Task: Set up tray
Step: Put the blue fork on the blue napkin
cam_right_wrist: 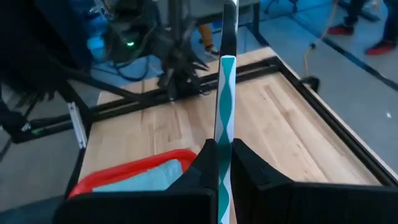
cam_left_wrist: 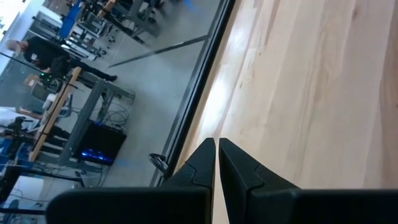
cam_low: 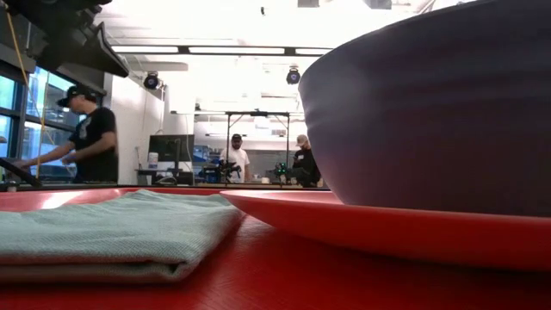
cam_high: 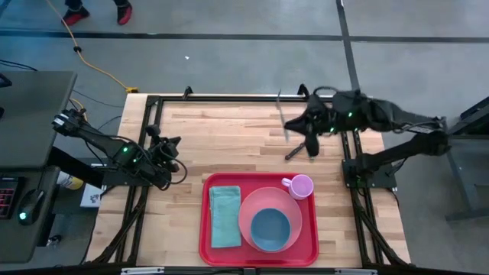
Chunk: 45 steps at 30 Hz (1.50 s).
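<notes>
From the high view: your big bright red rectangular plastic tray (cam_high: 258,256) sits at the near edge of the wooden worktop (cam_high: 229,145), about centre. On it I count one folded teal cloth napkin (cam_high: 225,216) on the left, one round pink plate (cam_high: 294,208) with one blue bowl (cam_high: 270,228) on top, and one small lilac mug (cam_high: 301,186) at the tray's far right corner. Your right claw (cam_high: 289,126) hangs over the far right part of the worktop, clenched on a slim utensil with a teal-and-white patterned handle (cam_high: 281,107). The left claw (cam_high: 174,143) waits over the left side, well apart from the tray.

Low view: not much, just the napkin (cam_low: 112,232) lying flat on the tray floor (cam_low: 284,275) and the bowl (cam_low: 439,103) looming on the plate (cam_low: 362,226). Three people in the room behind.

Left wrist view: fingers slightly apart on nothing, bare wood ahead.

Right wrist view: the utensil handle (cam_right_wrist: 225,112) is pinched between the fingers, sticking straight out, with a tray corner (cam_right_wrist: 124,171) and napkin (cam_right_wrist: 149,179) beyond.

My guess is the utensil goes next. I'd bring it over the napkin or the bare strip beside it, lower it flat and parallel to the tray's long napkin edge, and stay clear of the mug and the plate rim. Let go only once it's low, so it doesn't bounce or roll off.
</notes>
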Available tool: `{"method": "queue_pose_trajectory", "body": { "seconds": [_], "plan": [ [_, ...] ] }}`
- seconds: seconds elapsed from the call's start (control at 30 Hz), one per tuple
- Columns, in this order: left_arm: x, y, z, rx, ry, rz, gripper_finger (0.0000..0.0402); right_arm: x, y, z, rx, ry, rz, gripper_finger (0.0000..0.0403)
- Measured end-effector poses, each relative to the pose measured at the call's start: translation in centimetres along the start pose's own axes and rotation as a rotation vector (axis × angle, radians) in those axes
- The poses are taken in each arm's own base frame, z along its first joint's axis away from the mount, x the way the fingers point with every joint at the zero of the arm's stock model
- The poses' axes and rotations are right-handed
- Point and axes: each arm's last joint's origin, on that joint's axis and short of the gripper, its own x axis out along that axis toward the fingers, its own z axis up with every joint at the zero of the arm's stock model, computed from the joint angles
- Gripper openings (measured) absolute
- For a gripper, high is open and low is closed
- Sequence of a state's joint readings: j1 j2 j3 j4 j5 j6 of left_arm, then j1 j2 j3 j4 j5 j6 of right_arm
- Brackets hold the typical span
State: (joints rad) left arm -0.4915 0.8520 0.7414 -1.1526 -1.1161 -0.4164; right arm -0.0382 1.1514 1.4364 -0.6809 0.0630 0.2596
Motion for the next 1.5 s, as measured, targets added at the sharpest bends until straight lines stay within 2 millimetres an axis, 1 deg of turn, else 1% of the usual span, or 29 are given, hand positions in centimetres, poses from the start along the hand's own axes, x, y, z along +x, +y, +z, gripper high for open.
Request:
{"method": "queue_pose_trajectory", "body": {
  "seconds": [0.1,0.2,0.37,0.47,0.57,0.63,0.73,0.83,0.93,1.03,1.1,1.2,1.3,1.37,1.5],
  "plan": [
    [0.0,0.0,0.0,-0.006,-0.001,-0.004,0.0051,2.1,1.9,-0.4,-0.052,0.009,0.013,0.0],
    [0.0,-0.1,0.2,-0.022,-0.007,-0.013,0.0051,4.8,3.7,-1.2,-0.086,0.037,0.059,0.0],
    [0.0,-0.3,0.6,-0.027,-0.024,-0.044,0.0051,9.6,7.3,-3.0,-0.095,0.078,0.191,0.0],
    [0.0,-0.5,0.8,-0.033,-0.028,-0.075,0.0051,11.9,9.6,-4.6,-0.084,0.106,0.274,0.0],
    [0.0,-0.6,1.0,-0.05,-0.034,-0.088,0.0051,13.0,11.6,-5.8,-0.09,0.121,0.326,0.0],
    [-0.1,-0.6,1.2,-0.07,-0.043,-0.096,0.0051,13.2,12.9,-5.9,-0.116,0.115,0.328,0.0],
    [-0.1,-0.7,1.5,-0.087,-0.064,-0.103,0.0051,13.2,14.4,-5.9,-0.193,0.125,0.268,0.0],
    [-0.2,-0.9,2.3,-0.126,-0.11,-0.115,0.0051,13.3,15.3,-5.7,-0.283,0.133,0.18,0.0],
    [-0.6,-0.6,3.7,-0.167,-0.194,-0.152,0.0051,13.2,15.4,-5.1,-0.391,0.136,0.095,0.0],
    [-1.6,0.1,6.2,-0.185,-0.334,-0.25,0.0051,13.4,14.8,-4.6,-0.475,0.133,0.001,0.0],
    [-2.3,0.5,7.6,-0.147,-0.456,-0.351,0.0051,13.7,14.0,-4.4,-0.516,0.134,-0.061,0.0],
    [-3.6,1.4,9.6,-0.148,-0.688,-0.477,0.0051,14.2,12.9,-4.2,-0.539,0.141,-0.112,0.0],
    [-4.4,1.9,10.6,-0.142,-0.867,-0.552,0.0051,14.6,12.0,-3.9,-0.563,0.139,-0.153,0.0],
    [-4.7,2.0,10.9,-0.138,-0.931,-0.586,0.0051,14.9,11.5,-3.6,-0.58,0.132,-0.188,0.0],
    [-4.5,1.5,11.1,-0.129,-0.916,-0.582,0.0051,15.3,10.7,-2.9,-0.576,0.109,-0.144,0.0]
  ]
}}
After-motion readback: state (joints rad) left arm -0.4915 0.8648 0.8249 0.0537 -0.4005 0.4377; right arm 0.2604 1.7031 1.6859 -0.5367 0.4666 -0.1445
